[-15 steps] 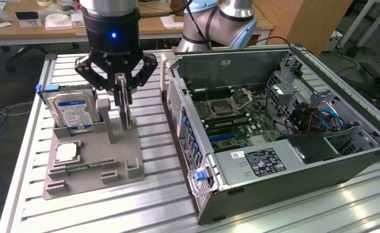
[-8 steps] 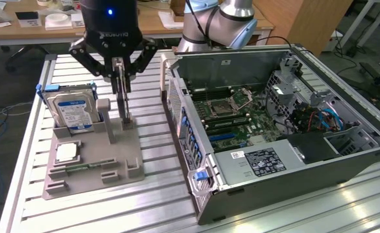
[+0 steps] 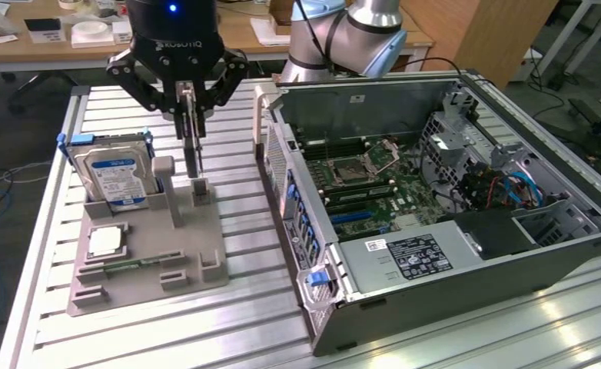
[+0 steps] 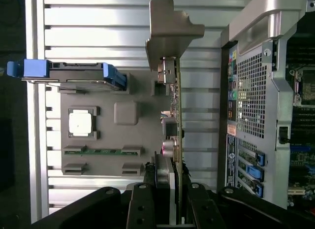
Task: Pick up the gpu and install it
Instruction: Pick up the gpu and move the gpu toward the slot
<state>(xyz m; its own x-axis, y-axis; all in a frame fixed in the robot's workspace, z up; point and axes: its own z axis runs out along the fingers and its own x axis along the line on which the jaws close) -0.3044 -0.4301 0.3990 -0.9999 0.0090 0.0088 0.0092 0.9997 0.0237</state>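
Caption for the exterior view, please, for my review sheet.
Gripper clamped on the gpu, holding it upright over the grey parts tray, beside the open computer case.

The gripper (image 3: 190, 108) is black, with a small blue light on its body. The gpu (image 4: 175, 111) is dark, with a pale grey metal bracket. The hard drive (image 3: 114, 175) is silver with a blue-and-white label and blue side rails. The processor chip (image 3: 107, 242) is silvery white, and the holder (image 3: 152, 265) is plain beige-grey. The surface (image 3: 249, 323) is silver, striped with parallel grooves. The computer case (image 3: 465, 269) is dark grey with blue latches, and the motherboard (image 3: 377, 192) is green
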